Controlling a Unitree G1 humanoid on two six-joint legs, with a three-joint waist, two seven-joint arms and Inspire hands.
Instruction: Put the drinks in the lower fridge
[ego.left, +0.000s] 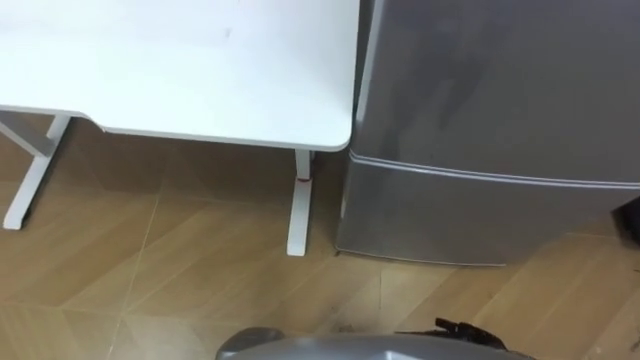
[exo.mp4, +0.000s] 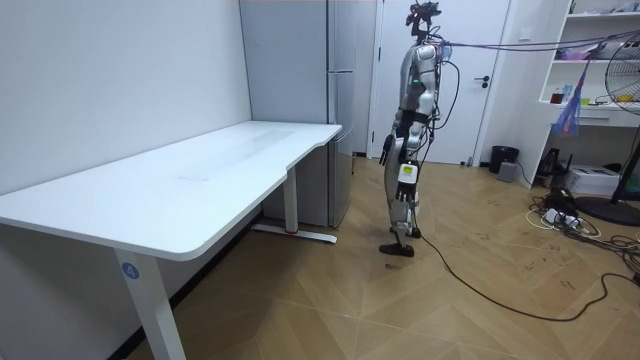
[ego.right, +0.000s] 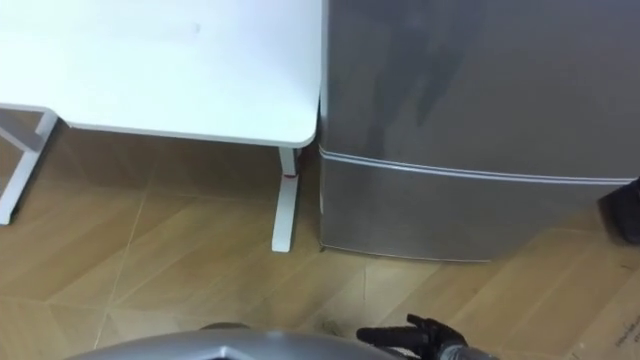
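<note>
The grey fridge (ego.left: 490, 90) stands straight ahead of me, beside the right end of the white table (ego.left: 200, 70). Its upper door and its lower door (ego.left: 450, 215) are both closed, with a pale seam between them. In the room view I stand on the wooden floor about a step from the fridge (exo.mp4: 340, 110), facing it. My right hand (ego.right: 410, 335) shows at the bottom edge, dark fingers stretched out to the left, holding nothing. My left hand (exo.mp4: 431, 119) hangs at my side.
The table's white leg and foot (ego.left: 298, 215) stand close to the fridge's left corner. A dark bin (ego.left: 630, 220) sits on the floor at the right of the fridge. Behind me are a door, shelves, a fan and cables on the floor.
</note>
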